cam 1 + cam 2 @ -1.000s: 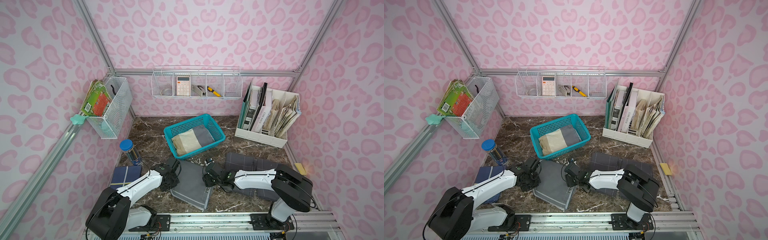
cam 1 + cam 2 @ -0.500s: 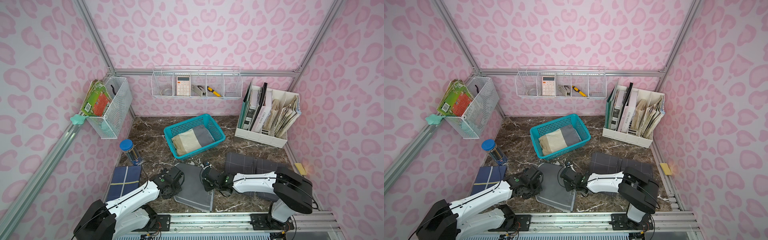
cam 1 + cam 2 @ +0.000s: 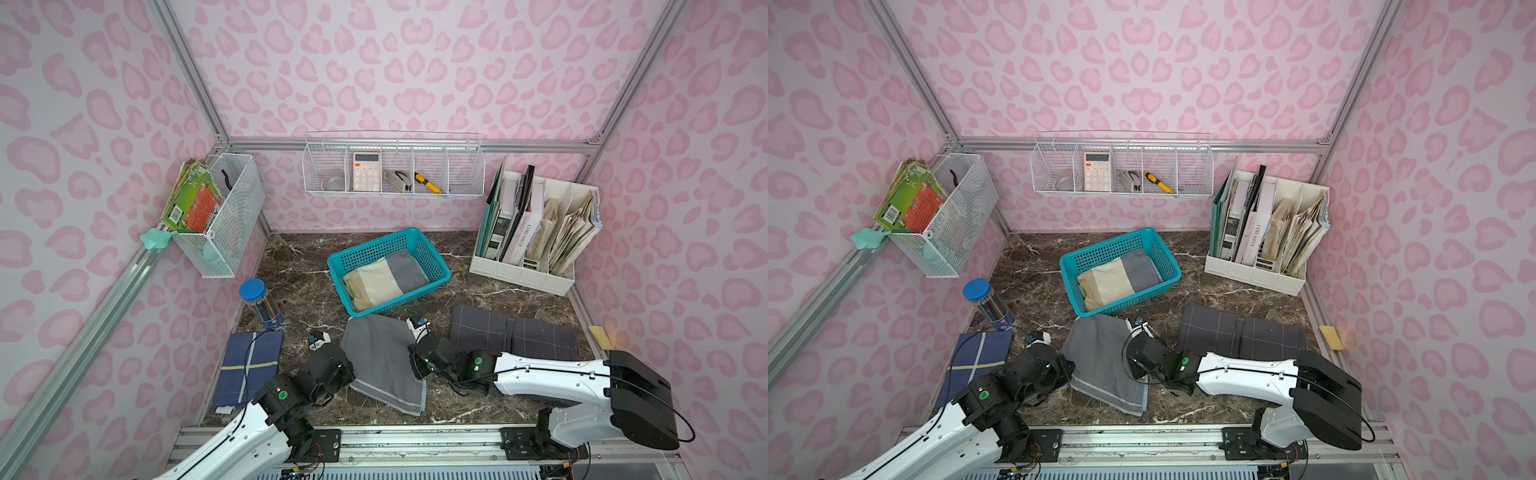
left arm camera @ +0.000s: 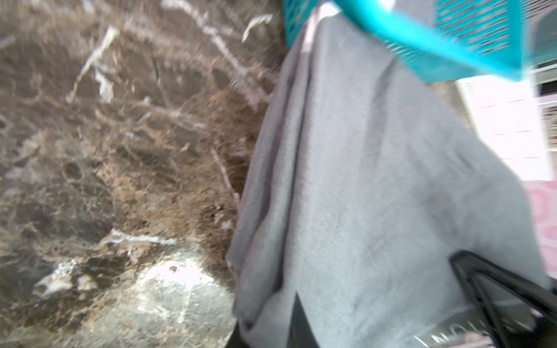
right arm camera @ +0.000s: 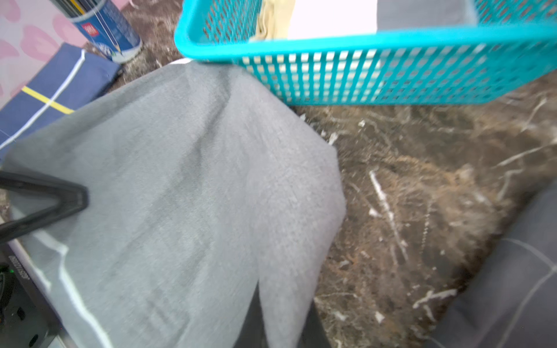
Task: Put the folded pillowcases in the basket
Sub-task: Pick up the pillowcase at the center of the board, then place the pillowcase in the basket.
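Left jaws and right jaws are both clenched on the pillowcase (image 3: 384, 359), which I see sagging between them over the desk (image 3: 457, 405). The basket (image 3: 409, 294) sits just beyond, holding 1 cloth (image 3: 380, 283).

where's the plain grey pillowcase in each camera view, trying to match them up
Top view: grey pillowcase low centre, between the two arms.
Top view: grey pillowcase low, just left of centre, between the arms.
Left wrist: large and close, marble beside it.
Right wrist: large and close, navy cloth behind it.
Shared landmark: the teal basket, at the pillowcase's far edge in all four.
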